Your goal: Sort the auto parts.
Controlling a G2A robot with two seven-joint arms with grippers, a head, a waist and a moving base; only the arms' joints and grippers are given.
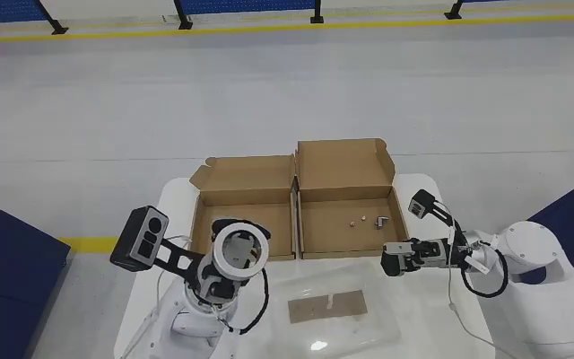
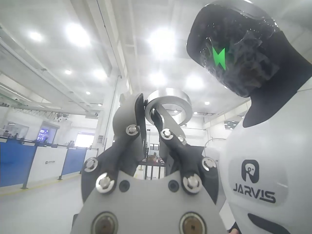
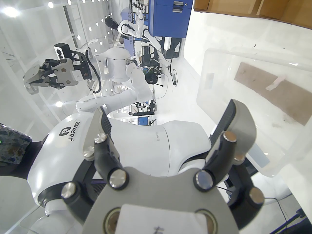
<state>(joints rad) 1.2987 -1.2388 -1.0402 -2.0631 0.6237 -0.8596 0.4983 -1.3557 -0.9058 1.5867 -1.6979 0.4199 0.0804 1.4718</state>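
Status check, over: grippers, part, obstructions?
Left gripper shut on metal ring, held aloft. Right gripper open, holding nothing, by clear bin. No obstruction seen.

1. My table is white and has round corners.
2. Behind it, a yellow line runs across the grey floor, with a blue fence just past it.
3. Dark blue blocks stand at both sides of the table.
4. In the room I see ceiling lamps, a blue cabinet and a second white robot beside it.
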